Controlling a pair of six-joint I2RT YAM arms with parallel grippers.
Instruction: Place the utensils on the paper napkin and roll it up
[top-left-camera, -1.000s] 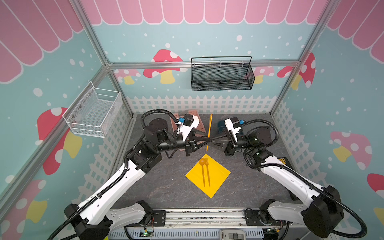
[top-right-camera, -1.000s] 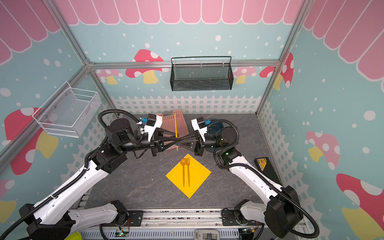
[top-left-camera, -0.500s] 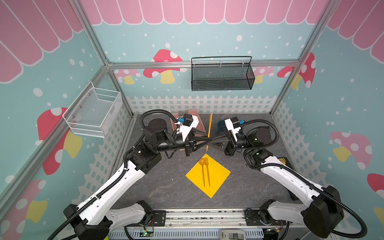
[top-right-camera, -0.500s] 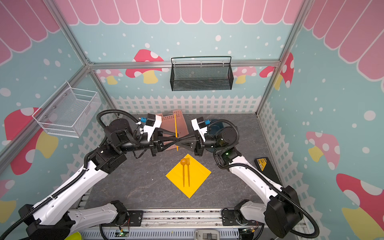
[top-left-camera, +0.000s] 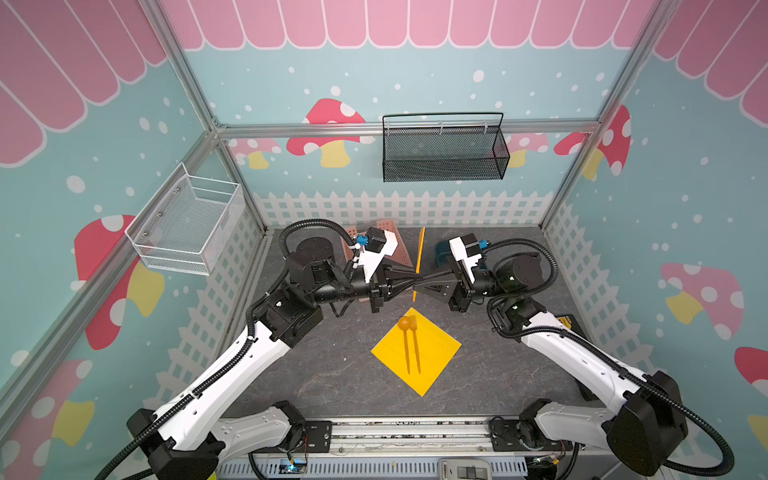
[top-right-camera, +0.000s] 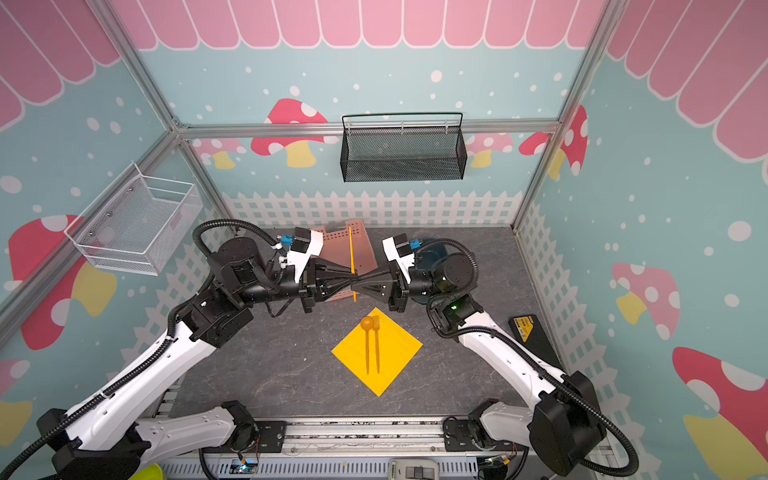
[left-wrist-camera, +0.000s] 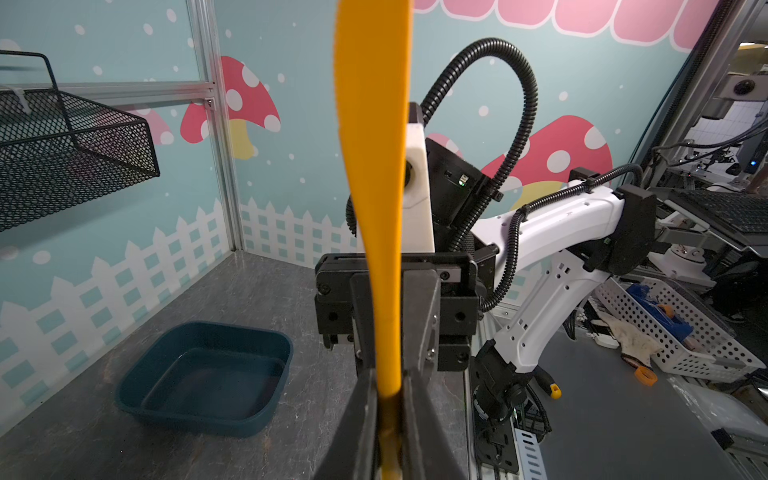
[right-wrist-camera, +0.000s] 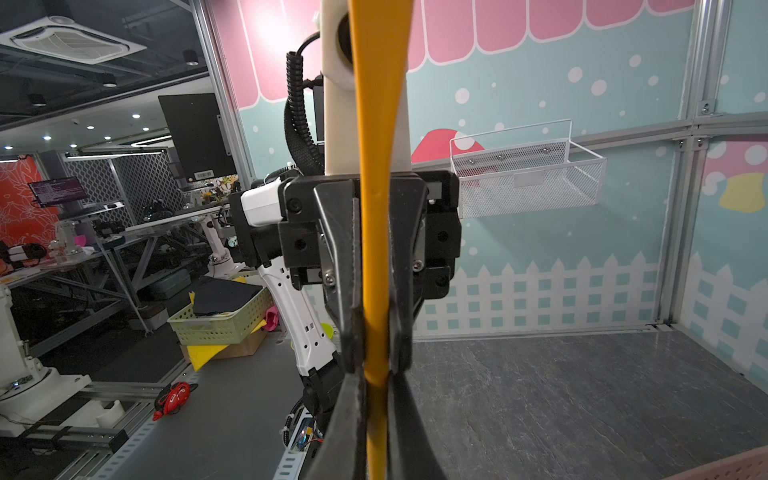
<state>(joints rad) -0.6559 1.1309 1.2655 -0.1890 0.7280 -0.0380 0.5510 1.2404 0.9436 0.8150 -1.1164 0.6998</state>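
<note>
You have the knife (top-left-camera: 418, 257) upright, pinched low on its length by left fingers (top-left-camera: 399, 283) and right fingers (top-left-camera: 432, 285) alike; paper napkin (top-left-camera: 436, 349) lies flat on the desk (top-left-camera: 332, 374) below, close by.

My arms are a matched pair. The left arm (top-left-camera: 232, 365) and the right arm (top-left-camera: 582, 361) both wear glossy white shells between blocky black joints, and a ribbed black hose (top-left-camera: 309, 224) runs along each. Each wrist carries a white camera bracket (top-left-camera: 376, 257) with a blue plug (top-left-camera: 362, 240). My left gripper (top-right-camera: 349, 284) and right gripper (top-right-camera: 358, 286) are matte black, with flat tapering fingers (right-wrist-camera: 336, 257) and small silver screws (right-wrist-camera: 328, 279) in the housing. A green light (top-right-camera: 453, 308) glows on one black joint of the right arm.
</note>
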